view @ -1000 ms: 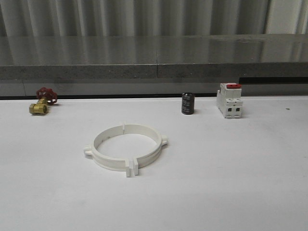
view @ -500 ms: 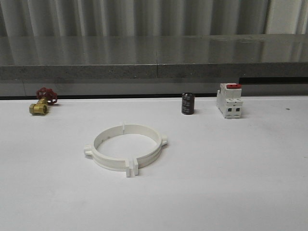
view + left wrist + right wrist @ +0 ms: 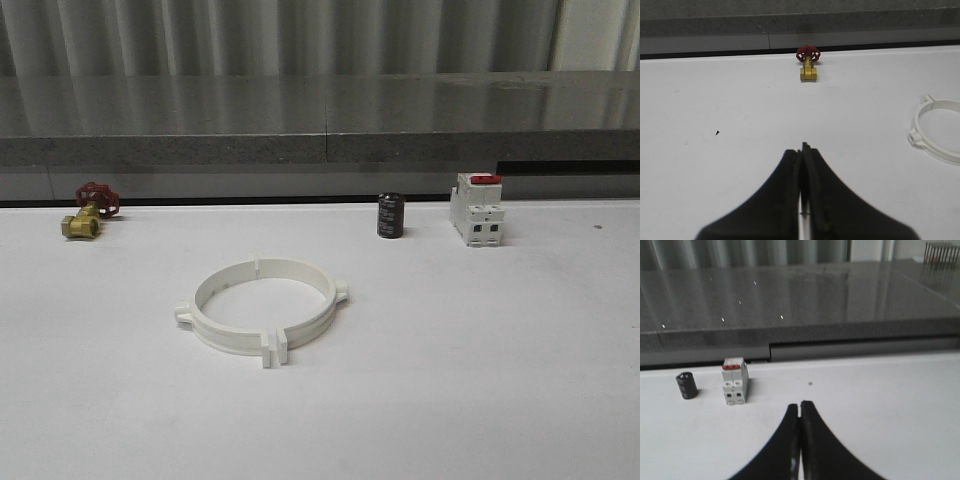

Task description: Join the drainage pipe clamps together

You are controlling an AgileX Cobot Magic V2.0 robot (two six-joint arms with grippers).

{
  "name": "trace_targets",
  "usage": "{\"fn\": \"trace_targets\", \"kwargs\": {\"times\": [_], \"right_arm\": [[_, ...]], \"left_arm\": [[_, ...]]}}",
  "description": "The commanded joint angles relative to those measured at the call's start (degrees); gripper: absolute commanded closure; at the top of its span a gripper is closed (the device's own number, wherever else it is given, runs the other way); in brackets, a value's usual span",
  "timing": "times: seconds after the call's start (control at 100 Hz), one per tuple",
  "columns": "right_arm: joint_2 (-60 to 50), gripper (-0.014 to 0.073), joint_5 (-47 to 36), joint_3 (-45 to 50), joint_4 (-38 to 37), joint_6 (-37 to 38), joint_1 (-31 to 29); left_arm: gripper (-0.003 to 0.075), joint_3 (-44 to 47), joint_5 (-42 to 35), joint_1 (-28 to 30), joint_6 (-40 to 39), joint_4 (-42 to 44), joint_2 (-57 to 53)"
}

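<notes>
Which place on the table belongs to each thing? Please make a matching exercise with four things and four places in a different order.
Things:
1. brass valve
2. black capacitor
3. white breaker
4. drainage pipe clamps

Places, front view:
A. middle of the white table, nearest the camera
B. back edge, far left
C. back edge, farthest right
D. back edge, just left of the breaker

Pairs: 1-B, 2-D, 3-C, 4-A
</notes>
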Motion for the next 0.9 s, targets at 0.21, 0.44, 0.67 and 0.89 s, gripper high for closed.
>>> {"fn": "trace_targets", "kwargs": {"times": [0.21,0.44,0.67,0.89], "right_arm": [[-2.69,0.0657,-23.81,10.36,0.9,-0.55,0.7],[-4.34,0.0657,-19.1,11.14,0.33,-0.62,0.57],[-15.57,0.0657,-5.54,11.14,-1.35,-0.62,-0.12],[-16.77,0.0657,-2.29,11.19,-1.48,-0.62,-0.15]], "left_arm": [[0.0741,-1.51,-3.92,0.21,-0.07,-0.1,0.32],[0.0741,-1.51,-3.92,0.21,-0.07,-0.1,0.32],[0.0741,-1.51,-3.92,0.21,-0.07,-0.1,0.32],[0.0741,-1.51,-4.19,0.21,-0.07,-0.1,0.58]]}}
